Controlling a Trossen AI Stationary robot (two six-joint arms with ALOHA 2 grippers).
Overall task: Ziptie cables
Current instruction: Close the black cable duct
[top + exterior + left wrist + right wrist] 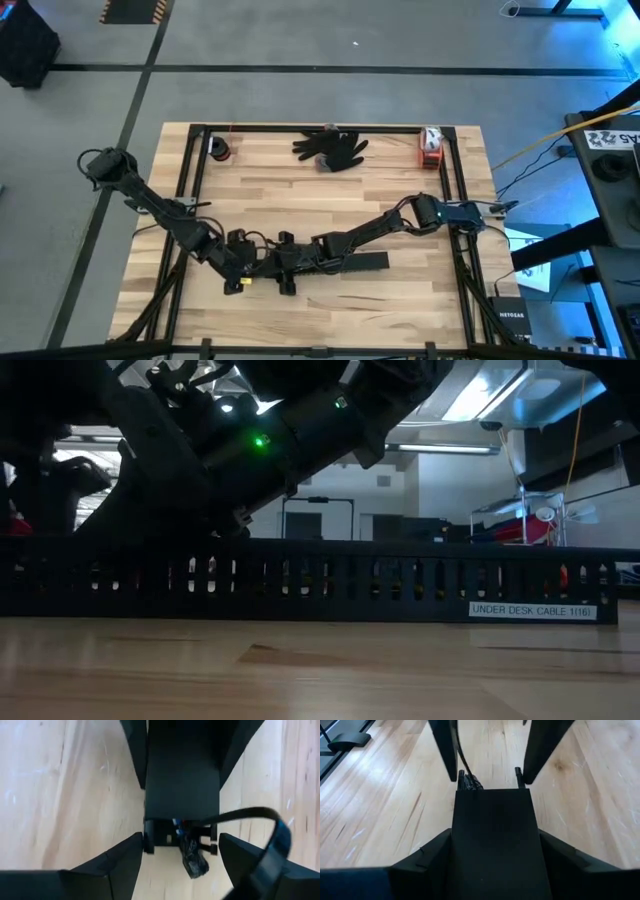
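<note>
The black slotted channel (pixel 365 262) (pixel 320 580) lies lengthwise near the table's front edge. The cables run inside it. Their dark end (pixel 192 860) and a bit of blue sheath (pixel 177 822) stick out at its left end, also visible in the right wrist view (pixel 469 781). My right gripper (pixel 300 258) (pixel 495 845) is shut on the channel. My left gripper (pixel 243 268) (pixel 181 850) is open, one finger on each side of the channel's left end. A thin dark strip (pixel 250 812) loops out from that end. My right gripper pinches the channel's two long side walls (pixel 462 827) between its fingers, left of its middle. The fingers come slanting down from the table's right and lie along the channel. The channel rests flat on the table. My left gripper has the dark strip (pixel 280 837) curving past the outer side of one finger; I cannot tell whether they touch.
A black glove (pixel 330 148) lies at the back middle, a red and white item (pixel 430 145) at the back right, and a small dark roll (pixel 220 148) at the back left. Black frame rails (pixel 190 170) border the wooden table. A small yellow piece (pixel 240 283) is on the left gripper.
</note>
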